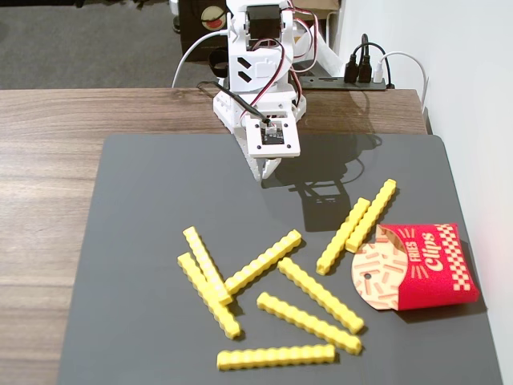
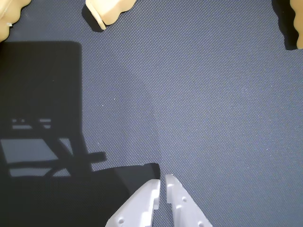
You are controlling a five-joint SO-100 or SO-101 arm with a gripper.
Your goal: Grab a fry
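Observation:
Several bright yellow crinkle-ridged fries lie scattered on the dark grey mat (image 1: 144, 184) in the fixed view; the nearest to the arm is a slanted one (image 1: 263, 261), with a pair (image 1: 357, 225) to the right. My white gripper (image 1: 268, 171) hangs at the mat's far edge, well short of all fries. In the wrist view the gripper (image 2: 162, 179) is shut and empty, its tips nearly touching over bare mat. Fry ends (image 2: 110, 10) show only at that view's top edge and at the top right (image 2: 291, 23).
A red "Fries Clips" carton (image 1: 417, 267) lies on its side at the mat's right. The mat rests on a wooden table (image 1: 48, 160). A white wall (image 1: 457, 64) stands at the right; cables and a power strip (image 1: 361, 74) lie behind the arm's base.

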